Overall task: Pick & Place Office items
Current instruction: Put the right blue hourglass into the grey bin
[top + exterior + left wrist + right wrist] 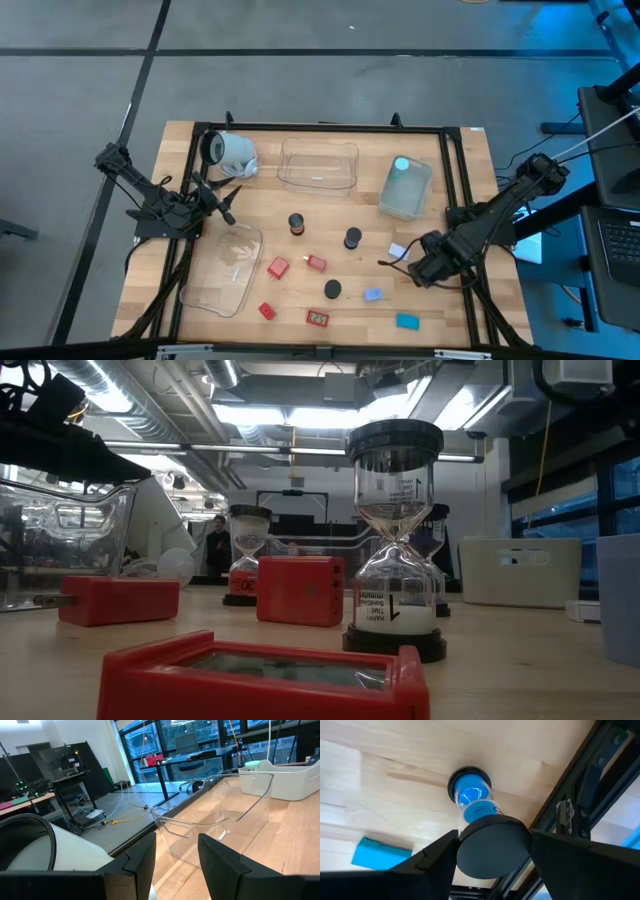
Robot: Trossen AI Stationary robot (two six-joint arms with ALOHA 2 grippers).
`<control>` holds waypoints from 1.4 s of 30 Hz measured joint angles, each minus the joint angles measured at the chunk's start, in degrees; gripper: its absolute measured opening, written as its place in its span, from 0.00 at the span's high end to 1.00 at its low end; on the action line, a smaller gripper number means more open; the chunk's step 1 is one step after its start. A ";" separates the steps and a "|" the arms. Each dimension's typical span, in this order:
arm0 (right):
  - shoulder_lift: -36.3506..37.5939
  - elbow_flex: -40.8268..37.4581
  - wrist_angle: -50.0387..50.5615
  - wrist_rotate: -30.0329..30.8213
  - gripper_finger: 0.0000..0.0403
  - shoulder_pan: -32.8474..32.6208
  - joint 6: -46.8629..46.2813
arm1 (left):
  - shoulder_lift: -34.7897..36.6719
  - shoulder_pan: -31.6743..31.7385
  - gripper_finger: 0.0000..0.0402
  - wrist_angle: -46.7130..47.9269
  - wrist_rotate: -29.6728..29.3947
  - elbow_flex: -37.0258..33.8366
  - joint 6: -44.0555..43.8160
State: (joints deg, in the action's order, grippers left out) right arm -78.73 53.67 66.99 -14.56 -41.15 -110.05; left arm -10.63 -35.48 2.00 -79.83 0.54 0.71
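High view: We count roughly a dozen office items loose on the wooden worktop (330, 200), among them a red rectangular block (278, 267), a teal block (407, 321) near the front edge and a black-capped sand timer (353, 238) mid-table; the clear plastic tray (222, 270) at front left and the second clear tray (318, 166) at the rear look empty, so we judge nearly all the sorting is left.
Low view: A red framed piece (265, 678) lies nearest, with a tall black-capped hourglass (395, 540) standing upright behind it.
Left wrist view: The left gripper (176, 865) waits near the left edge, jaws parted and empty.
Right wrist view: The right gripper (492, 847) clasps a blue sand timer (475, 807) above the right edge.
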 joint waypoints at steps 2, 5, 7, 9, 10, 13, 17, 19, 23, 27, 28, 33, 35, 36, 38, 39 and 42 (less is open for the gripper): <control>0.65 1.04 1.03 1.72 0.46 0.03 0.13 | -0.02 0.01 0.64 0.02 0.00 0.00 -0.01; 2.11 3.30 2.40 5.02 0.47 0.04 0.38 | -0.02 0.01 0.64 0.00 0.00 0.00 -0.01; 3.05 5.08 4.89 7.95 0.47 0.12 0.37 | -0.01 0.01 0.64 0.00 0.00 0.00 -0.02; 4.01 7.09 7.71 11.14 0.46 0.60 0.01 | -0.02 0.00 0.64 0.00 0.00 0.00 -0.02; 4.45 8.11 9.14 12.94 0.45 0.98 -0.09 | -0.02 0.02 0.64 0.02 0.00 0.00 -0.02; 5.15 11.13 14.21 19.18 0.43 2.69 1.30 | -0.01 0.00 0.64 0.01 0.00 0.00 -0.01; 5.28 15.04 20.59 24.83 0.45 6.54 6.90 | -0.01 0.01 0.64 0.01 0.00 0.00 0.00; 5.31 16.89 23.24 25.98 0.47 9.55 11.43 | -0.02 0.01 0.64 0.01 0.00 0.00 0.00; 5.95 19.23 23.12 28.55 0.45 16.28 22.50 | 0.00 0.00 0.64 0.02 0.00 0.00 -0.02; 5.90 20.48 23.00 30.68 0.43 23.64 33.18 | -0.02 0.01 0.64 0.00 0.00 0.00 -0.02; 5.93 20.59 23.03 30.95 0.43 25.48 35.29 | -0.02 0.01 0.64 0.00 0.00 0.00 0.00; 5.75 20.61 23.05 32.95 0.46 34.84 44.91 | -0.02 0.00 0.64 0.00 0.00 0.00 0.00; 5.63 20.61 23.01 33.92 0.46 38.11 47.77 | -0.02 0.00 0.64 0.01 -0.01 0.00 0.00; 5.53 20.61 23.06 34.17 0.46 39.59 49.24 | -0.02 0.02 0.64 0.01 0.00 0.00 0.00; 5.13 20.61 23.01 34.63 0.44 42.72 52.47 | -0.02 0.00 0.64 0.01 0.00 0.00 0.00; 4.87 20.61 22.96 34.75 0.44 44.27 54.31 | -0.02 0.01 0.64 0.00 0.00 0.00 0.00; 3.62 20.61 23.06 35.30 0.43 48.44 58.49 | -0.02 0.00 0.64 0.02 0.00 0.00 0.00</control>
State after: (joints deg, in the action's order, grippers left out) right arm -75.12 74.28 90.05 20.74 7.30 -51.56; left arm -10.66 -35.48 2.02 -79.83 0.54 0.71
